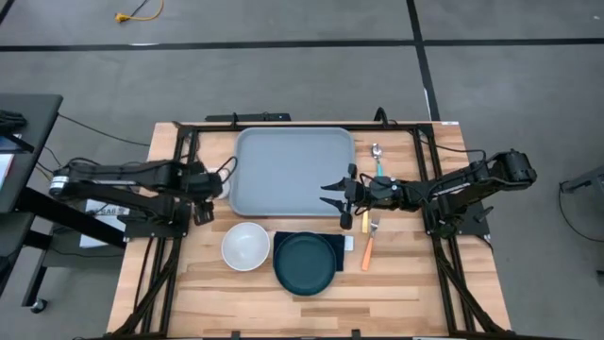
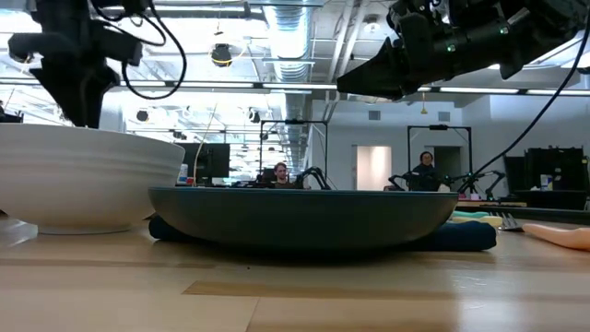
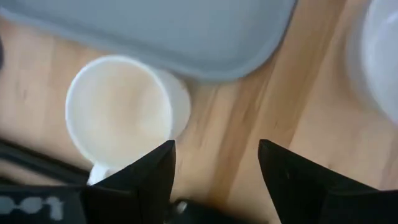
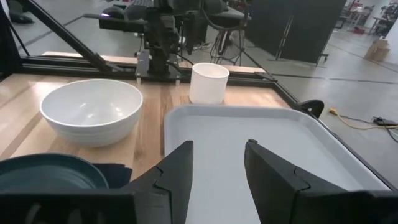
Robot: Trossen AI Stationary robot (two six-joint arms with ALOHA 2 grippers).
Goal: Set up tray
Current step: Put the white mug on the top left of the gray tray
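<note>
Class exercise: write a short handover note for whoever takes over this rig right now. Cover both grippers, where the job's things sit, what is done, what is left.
Left gripper: jaws open, empty, above the white cup off the tray's left edge.
Right gripper: jaws open, empty, over the tray near its right edge.
Tray: bare.
White bowl, dark plate on the navy napkin, and cutlery lie on the table beside it.
Done: nothing loaded.
Left: apparently everything.

One camera hangs overhead, looking straight down on the whole wooden slat table [image 1: 311, 302]. Another sits at tabletop level, close behind the dark teal round plate [image 2: 304, 219], facing the room. Each wrist camera looks past its own fingers: both catch the light grey-blue plastic tray [image 4: 249, 134] and white cylindrical mug [image 3: 121, 112].
</note>
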